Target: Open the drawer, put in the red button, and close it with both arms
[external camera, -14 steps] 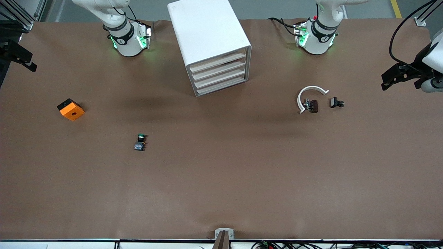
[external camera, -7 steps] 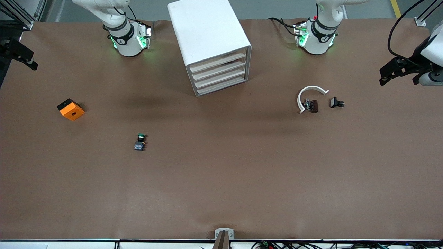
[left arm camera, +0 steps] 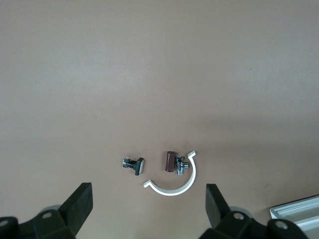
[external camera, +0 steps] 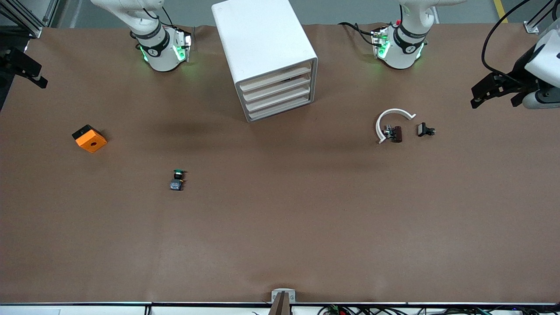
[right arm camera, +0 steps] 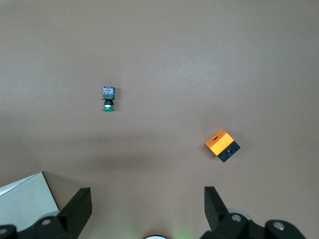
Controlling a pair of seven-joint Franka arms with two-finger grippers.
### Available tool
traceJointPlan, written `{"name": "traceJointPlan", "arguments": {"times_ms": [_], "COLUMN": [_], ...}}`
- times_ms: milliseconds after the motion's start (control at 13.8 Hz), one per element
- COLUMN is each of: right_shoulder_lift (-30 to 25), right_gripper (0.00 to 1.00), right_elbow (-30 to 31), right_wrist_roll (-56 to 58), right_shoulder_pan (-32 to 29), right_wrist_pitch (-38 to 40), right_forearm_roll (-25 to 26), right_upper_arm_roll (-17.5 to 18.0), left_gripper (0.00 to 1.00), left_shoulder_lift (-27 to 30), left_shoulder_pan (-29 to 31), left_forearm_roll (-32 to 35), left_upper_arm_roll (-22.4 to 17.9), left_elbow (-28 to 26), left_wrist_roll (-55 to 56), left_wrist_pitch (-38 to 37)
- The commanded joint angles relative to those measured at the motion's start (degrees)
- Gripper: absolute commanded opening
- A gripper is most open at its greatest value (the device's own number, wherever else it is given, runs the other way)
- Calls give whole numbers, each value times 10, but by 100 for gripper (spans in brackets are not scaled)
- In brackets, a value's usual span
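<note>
Showing a white cabinet [external camera: 262, 43] with all four drawers [external camera: 278, 89] pushed shut, contents hidden. The red button is visible on the brown surface [external camera: 280, 227], so it is not yet stowed and the task only starting. The left tool [left arm camera: 148, 204], fingers spread, hangs over the left arm's end. The right tool [right arm camera: 148, 204], likewise spread, hangs over the right arm's end.

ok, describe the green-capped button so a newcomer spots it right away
Start at the white cabinet, then come nearer the front camera, toward the right arm's end. The green-capped button lies alone on bare brown table. The nearby orange box is bigger; the button is tiny and dark-bodied.
</note>
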State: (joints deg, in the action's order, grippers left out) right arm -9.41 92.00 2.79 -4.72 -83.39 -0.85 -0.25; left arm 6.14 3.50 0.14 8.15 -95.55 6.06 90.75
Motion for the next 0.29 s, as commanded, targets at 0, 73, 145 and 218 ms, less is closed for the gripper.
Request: {"name": "traceJointPlan", "arguments": {"times_ms": [0, 73, 145, 218], "right_shoulder_lift": [-7, -7, -7, -7], "right_gripper": [100, 100, 100, 100], "right_elbow": [-3, -3, -4, -4], "right_wrist_roll": [-22, -26, -26, -26], "right_shoulder_pan": [1, 1, 1, 2], "right_wrist_pitch": [10, 10, 10, 10], "right_forearm_roll": [-9, -13, -15, -15], "right_upper_arm_roll": [-1, -1, -1, -1], "left_gripper": [100, 100, 100, 100], "left_shoulder_lift": [5, 5, 5, 5], "left_shoulder_pan": [20, 20, 20, 20], "left_forearm_roll": [1, 1, 1, 2], "left_upper_arm_roll": [24, 25, 25, 25], "left_elbow": [8, 11, 11, 12], "left_wrist_roll": [4, 5, 5, 5], "left_wrist_pitch": [-6, -9, -14, -14]}}
